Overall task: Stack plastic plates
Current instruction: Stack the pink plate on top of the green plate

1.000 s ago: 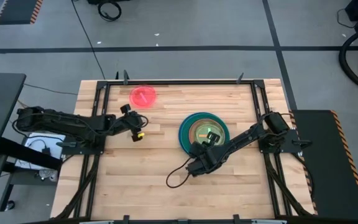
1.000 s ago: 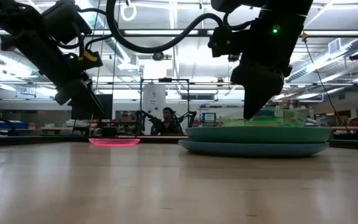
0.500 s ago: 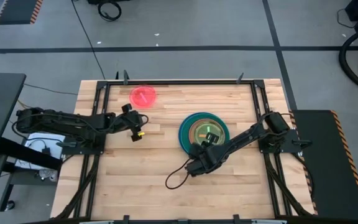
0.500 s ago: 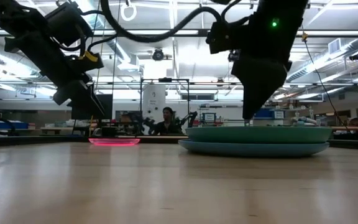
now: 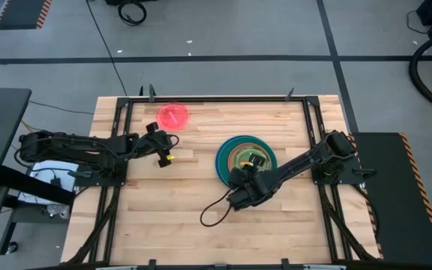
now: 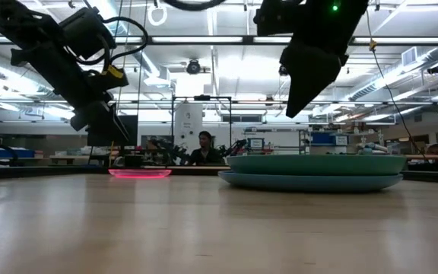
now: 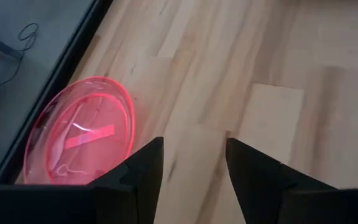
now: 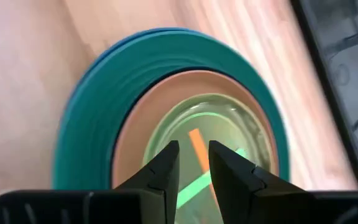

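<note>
Pink plate [image 5: 173,116] sits alone near the far-left corner of the wood table [image 5: 178,210], flat, nothing touching it. Also shows in the left wrist view [image 7: 82,140] and as a thin pink sliver in the low view [image 6: 140,173].

Stack [image 5: 246,157] is right of center: blue plate at the bottom, teal on top of it, then a brownish-orange one, w/ clear greenish small plates in the middle. Right wrist view shows it best [image 8: 98,112], teal rim around the orange ring around the green center. Low view only gives the 2 big ones edge-on [image 6: 310,171].

Left gripper [image 5: 163,154] hangs over bare table, near the pink plate but apart from it, fingers spread w/ a gap and holding nothing.

Right gripper [image 5: 252,160] is above the stack's middle, lifted clear of it in the low view [image 6: 299,91]. Fingers have a narrow gap, nothing between them.

Person [image 6: 201,148] in the room behind, far off.
</note>
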